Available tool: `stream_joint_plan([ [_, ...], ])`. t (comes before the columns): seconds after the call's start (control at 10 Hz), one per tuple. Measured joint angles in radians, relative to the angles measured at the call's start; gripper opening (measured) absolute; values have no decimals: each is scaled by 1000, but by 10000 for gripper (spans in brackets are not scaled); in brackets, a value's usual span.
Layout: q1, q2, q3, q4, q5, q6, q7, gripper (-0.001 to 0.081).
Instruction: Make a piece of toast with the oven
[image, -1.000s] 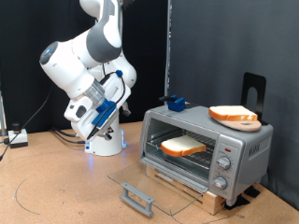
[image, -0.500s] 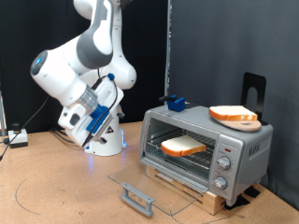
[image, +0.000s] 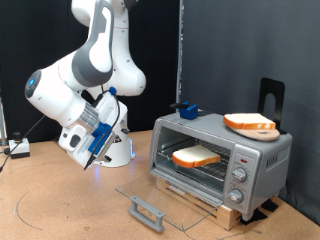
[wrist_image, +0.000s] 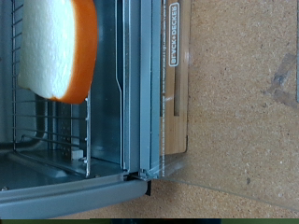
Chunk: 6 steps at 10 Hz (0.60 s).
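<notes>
The oven stands on the table at the exterior view's right, its glass door folded down flat with the bar handle towards the bottom. The piece of toast lies on the wire rack inside. My gripper hangs at the exterior view's left, well away from the oven, with nothing seen in it. The wrist view shows the toast on the rack and the oven's front frame; my fingers do not show there.
A like slice on a tan wooden disc sits on the oven's top, with a small blue object at its far corner. A black stand rises behind. The oven rests on a wooden board. Cables lie at the left edge.
My arm has swung down and towards the exterior view's left, away from the oven. The toast and the open door have not moved.
</notes>
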Motion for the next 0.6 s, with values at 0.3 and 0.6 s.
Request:
stream_joint_plan([
  [0.3,-1,79,-8,4,11,69,2,809],
  [0.6,-4,158,-18,22,11,163,-20,809],
])
